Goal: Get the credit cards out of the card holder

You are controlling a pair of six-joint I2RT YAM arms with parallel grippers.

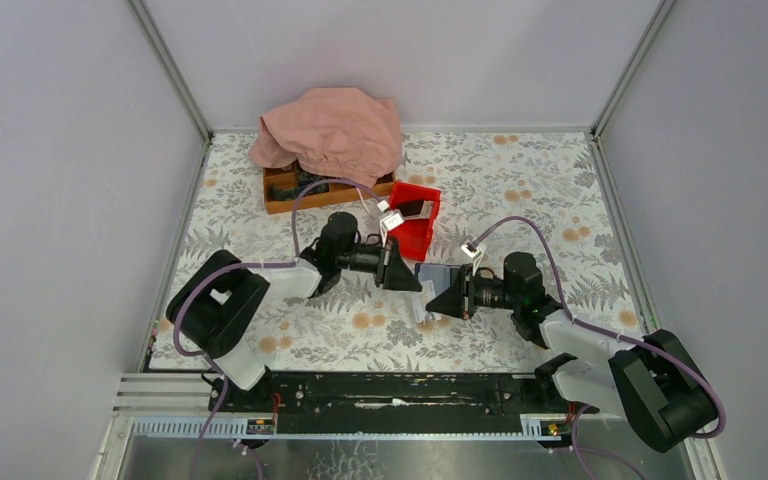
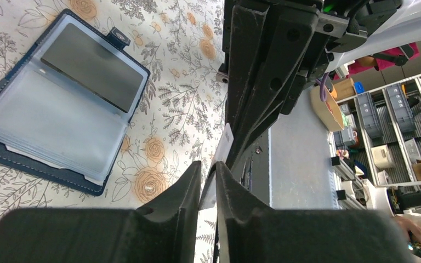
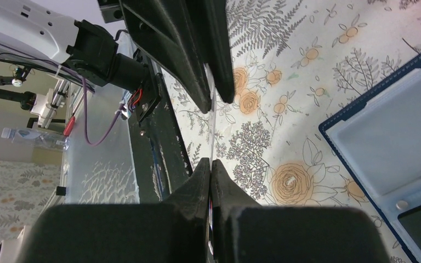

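The card holder (image 2: 60, 104) lies open on the flowered table, its clear blue-grey sleeves up, a dark card in its far pocket; it also shows between the arms (image 1: 440, 272) and at the right edge (image 3: 394, 148). My right gripper (image 3: 210, 164) is shut on a light credit card (image 3: 212, 134), seen edge-on and held above the table. My left gripper (image 2: 209, 167) faces it, jaws narrowed to a slim gap around the other end of that credit card (image 2: 226, 143). In the top view the left gripper (image 1: 415, 283) and the right gripper (image 1: 434, 298) meet tip to tip.
A red bin (image 1: 415, 215) stands just behind the grippers. Beyond it, a wooden tray (image 1: 285, 190) lies half under a pink cloth (image 1: 330, 125). The black base rail (image 1: 390, 390) runs along the near edge, and grey walls close in three sides.
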